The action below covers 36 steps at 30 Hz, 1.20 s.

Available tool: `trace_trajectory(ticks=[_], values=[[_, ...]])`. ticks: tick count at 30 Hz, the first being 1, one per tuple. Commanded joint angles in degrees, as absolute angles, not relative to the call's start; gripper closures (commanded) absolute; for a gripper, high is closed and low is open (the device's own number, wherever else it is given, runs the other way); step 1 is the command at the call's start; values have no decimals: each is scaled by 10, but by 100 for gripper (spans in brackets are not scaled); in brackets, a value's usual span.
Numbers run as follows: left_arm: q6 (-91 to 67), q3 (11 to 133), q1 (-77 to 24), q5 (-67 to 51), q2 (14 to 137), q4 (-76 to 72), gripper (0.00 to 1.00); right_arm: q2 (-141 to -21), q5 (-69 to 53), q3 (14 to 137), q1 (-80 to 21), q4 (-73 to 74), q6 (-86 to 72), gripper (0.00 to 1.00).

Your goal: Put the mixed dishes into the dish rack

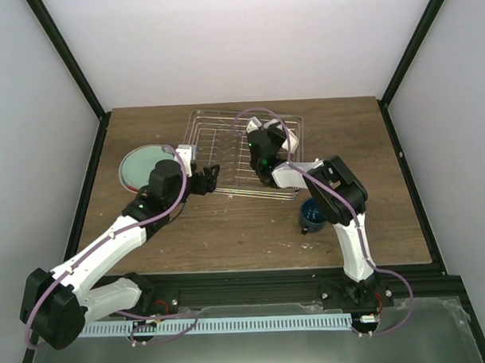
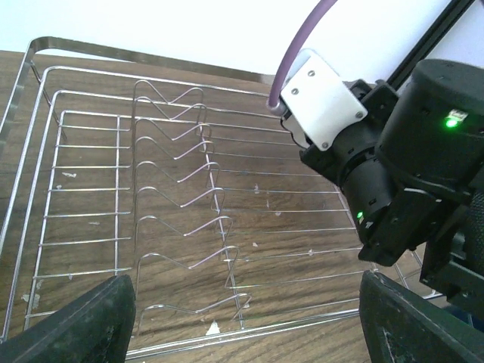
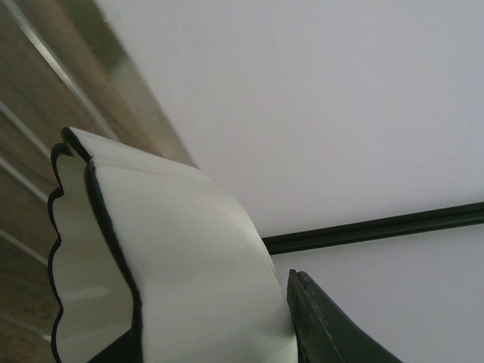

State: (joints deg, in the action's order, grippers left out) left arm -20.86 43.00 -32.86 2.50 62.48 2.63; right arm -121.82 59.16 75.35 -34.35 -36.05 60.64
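My right fingers pinch the white scalloped dish, tipped on its side and seemingly just above the dish rack, while my left fingers hang spread wide at the rack's near edge

A white cup with a wavy, dark-edged rim fills the lower left, mouth turned leftward, a dark gripper finger against its right side, with wooden table, pale wall and a black bar behind.
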Motion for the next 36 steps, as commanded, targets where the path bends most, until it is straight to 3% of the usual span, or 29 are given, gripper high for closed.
trace_trajectory(ticks=[1, 4, 7, 17, 24, 25, 36], values=[[-211, 428, -325, 22, 615, 19, 17, -1213, 607, 786, -350, -307, 543, 76], [-211, 429, -325, 23, 614, 20, 17, -1212, 577, 842, -350, -95, 368, 72], [-213, 429, -324, 22, 617, 20, 17, -1220, 563, 874, -350, -3, 311, 66], [-214, 431, -324, 16, 620, 22, 17, -1236, 515, 885, -351, 121, 230, 48], [-214, 433, -323, 14, 621, 28, 17, -1227, 473, 880, -355, 152, 202, 3], [-214, 435, -323, 14, 621, 29, 17, -1224, 466, 881, -355, 156, 197, 0], [-215, 438, -323, 6, 629, 36, 17, -1182, 357, 889, -363, 221, 152, 0]])
